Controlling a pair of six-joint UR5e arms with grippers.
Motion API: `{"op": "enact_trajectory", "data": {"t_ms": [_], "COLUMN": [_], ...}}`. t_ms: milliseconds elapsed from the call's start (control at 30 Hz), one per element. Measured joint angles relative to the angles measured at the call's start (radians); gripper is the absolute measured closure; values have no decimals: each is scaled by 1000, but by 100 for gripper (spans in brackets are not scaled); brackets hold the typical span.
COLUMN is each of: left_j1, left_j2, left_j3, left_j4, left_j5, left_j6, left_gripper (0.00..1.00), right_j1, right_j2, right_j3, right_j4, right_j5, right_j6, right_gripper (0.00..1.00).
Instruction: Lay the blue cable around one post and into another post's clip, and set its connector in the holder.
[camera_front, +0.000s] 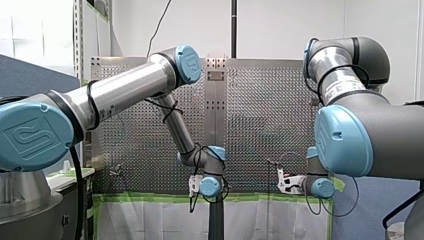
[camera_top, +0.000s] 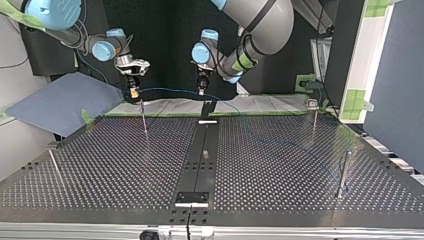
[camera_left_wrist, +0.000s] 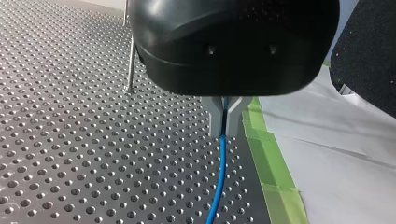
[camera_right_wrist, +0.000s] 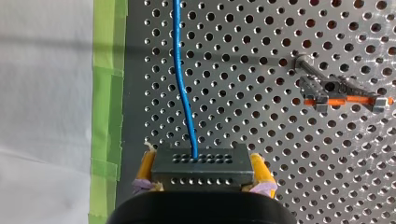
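Table (camera_top: 280, 165) perforated, blue cable (camera_right_wrist: 183, 93) above; green tape (camera_right_wrist: 108, 93) edging, white sheeting (camera_right_wrist: 42, 93) beyond.

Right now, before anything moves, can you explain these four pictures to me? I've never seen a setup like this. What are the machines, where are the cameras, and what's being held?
These are two robot arms working over a perforated metal table. One picture looks from behind the arms. One faces them from across the table. The other two come from cameras on the wrists, each looking along its own gripper. Thin metal posts stand on the table. One of them, ahead of and beside my right gripper, carries a clip with an orange part. My left gripper is pinched shut on a blue cable. My right gripper, with yellow pads, clamps the cable's dark connector block. The cable spans the gap between the two grippers.
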Motion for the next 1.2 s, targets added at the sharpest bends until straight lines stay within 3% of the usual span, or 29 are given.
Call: {"op": "enact_trajectory", "data": {"t_ms": [33,100,133,200,233,300,500,1000,1100,1133,1200], "left_j1": [0,0,0,1,2,3,9,13,11,10,9], "left_j2": [0,0,0,0,0,0,0,0,0,0,-1], "left_j3": [0,0,0,0,0,1,1,25,25,25,25], "left_j4": [0,0,0,-1,-2,-2,-5,-35,-35,-35,-35], "left_j5": [-1,-2,-2,-3,-4,-7,-30,-45,-45,-45,-47], "left_j6": [0,0,0,0,0,0,0,6,4,4,3], "left_gripper": [93,81,81,70,70,60,49,49,58,67,69], "right_j1": [0,0,1,1,1,1,1,1,2,2,2], "right_j2": [0,0,0,0,0,0,0,0,0,0,0], "right_j3": [0,0,0,0,0,0,0,0,0,0,0], "right_j4": [0,0,0,0,0,0,-1,0,0,0,1], "right_j5": [0,0,0,0,0,0,0,-3,-2,-2,-2], "right_j6": [0,-1,-1,-1,-1,-2,-4,-4,-4,-4,-4], "right_gripper": [100,100,100,100,100,100,100,100,100,100,100]}}
